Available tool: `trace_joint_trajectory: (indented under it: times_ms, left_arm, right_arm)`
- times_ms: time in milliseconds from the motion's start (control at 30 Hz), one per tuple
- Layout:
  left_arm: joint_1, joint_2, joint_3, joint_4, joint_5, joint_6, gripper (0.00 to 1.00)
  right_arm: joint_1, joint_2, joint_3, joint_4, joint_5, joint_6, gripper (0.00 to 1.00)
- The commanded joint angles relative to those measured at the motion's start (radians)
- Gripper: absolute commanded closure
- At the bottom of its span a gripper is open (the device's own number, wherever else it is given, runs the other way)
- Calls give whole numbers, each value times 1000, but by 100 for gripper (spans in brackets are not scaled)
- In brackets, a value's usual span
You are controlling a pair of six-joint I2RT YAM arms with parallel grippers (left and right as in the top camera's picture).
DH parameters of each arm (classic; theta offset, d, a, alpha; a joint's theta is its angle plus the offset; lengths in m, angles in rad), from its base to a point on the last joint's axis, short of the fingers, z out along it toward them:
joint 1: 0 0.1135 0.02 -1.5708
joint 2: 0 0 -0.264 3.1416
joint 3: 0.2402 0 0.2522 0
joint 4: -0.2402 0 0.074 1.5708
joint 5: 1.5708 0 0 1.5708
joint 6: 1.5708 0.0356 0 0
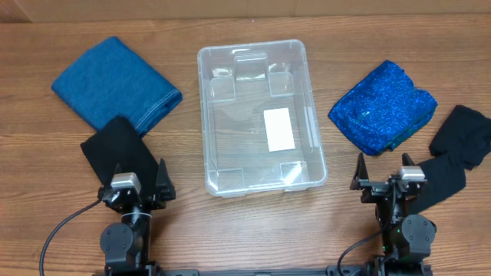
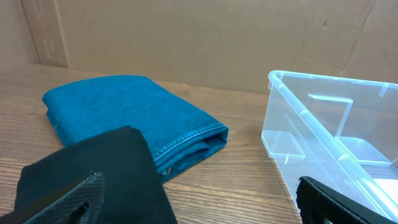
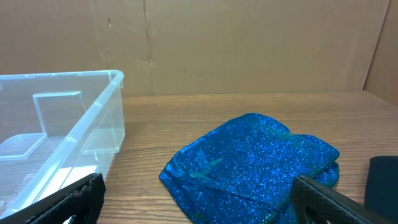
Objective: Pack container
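We logged the container (image 1: 204, 115) centred between the arms, long axis running away from them. Left gripper (image 1: 140, 173) and right gripper (image 1: 382, 170) sat equally near, fingers spread.

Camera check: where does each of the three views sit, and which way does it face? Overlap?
Overhead: above the table, looking down on the container; left gripper and right gripper at bottom edge.
Left wrist: low behind the left gripper, facing forward over the denim cloth; own fingers in bottom corners.
Right wrist: low behind the right gripper, facing forward over the sparkly blue cloth; own fingers in bottom corners.
Shared: all three see the container.
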Motion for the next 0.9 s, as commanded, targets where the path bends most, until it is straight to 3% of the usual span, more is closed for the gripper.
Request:
trace_joint_trajectory:
  times_ms: [0,400,500,567,733,867]
  left_arm:
    - [-7,-5,-2,-2,1,-3,0]
    - [-7,-5,-2,-2,3,-3,0]
    - [-6,-5,-2,5,2,-5,0]
    - [-6,-5,3,13,30,-92,0]
    - [-6,3,126,-3,31,-145,0]
    - [-6,127,333,-71,18,-153,0]
  right_arm:
    - [4,-3,-5,6,7,0,0]
    - [4,-3,-5,5,-2,12,0]
    - [2,3,-6,24,-1,148,0]
    - [2,3,-3,21,-2,207,0]
    - [2,53,89,-21,4,211,0]
    - [2,215,274,-53,10,211,0]
